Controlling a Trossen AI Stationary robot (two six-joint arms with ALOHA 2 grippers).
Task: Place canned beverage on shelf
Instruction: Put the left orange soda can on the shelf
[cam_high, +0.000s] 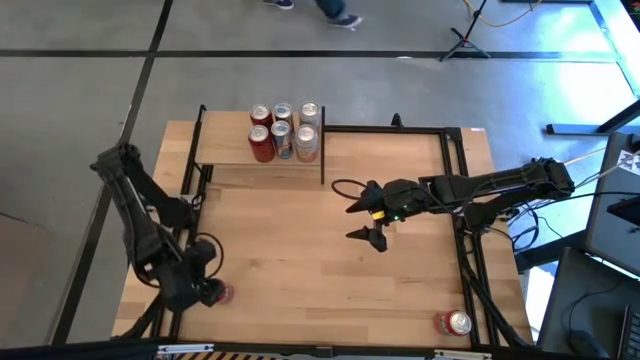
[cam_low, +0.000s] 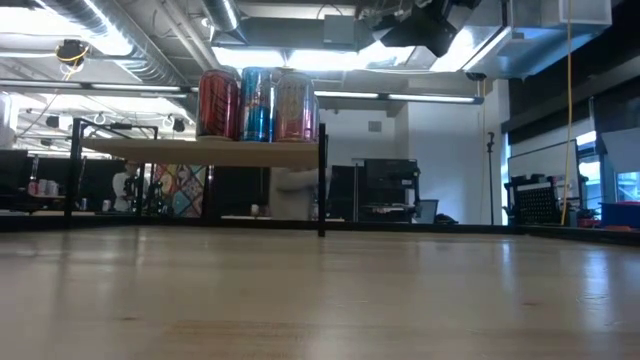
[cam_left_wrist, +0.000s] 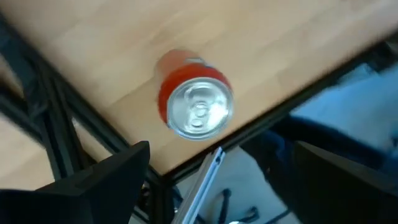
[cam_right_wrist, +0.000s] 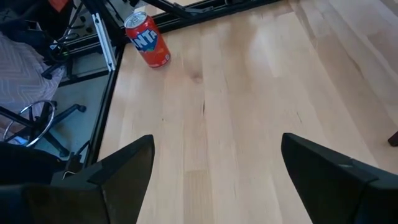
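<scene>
The shelf (cam_high: 225, 150) stands at the 12 o'clock side of the counter (cam_high: 300, 260), a little to the left. Six cans (cam_high: 284, 132) stand upright on its right end, in two rows of three, touching each other. In the low view three of them show above the board: a red one, a blue one and a pink one.

The left gripper (cam_high: 208, 290) hangs over the 7 o'clock corner of the counter, with its fingers open. Directly below it stands a red can (cam_left_wrist: 194, 102), upright, close to the counter's edge; the fingers do not touch it.

The right gripper (cam_high: 368, 220) hovers near the middle of the counter, a little toward 3 o'clock, with its fingers spread wide and holding nothing. Another red can (cam_high: 455, 322), with white letters, stands at the 5 o'clock corner, well apart from this gripper.
</scene>
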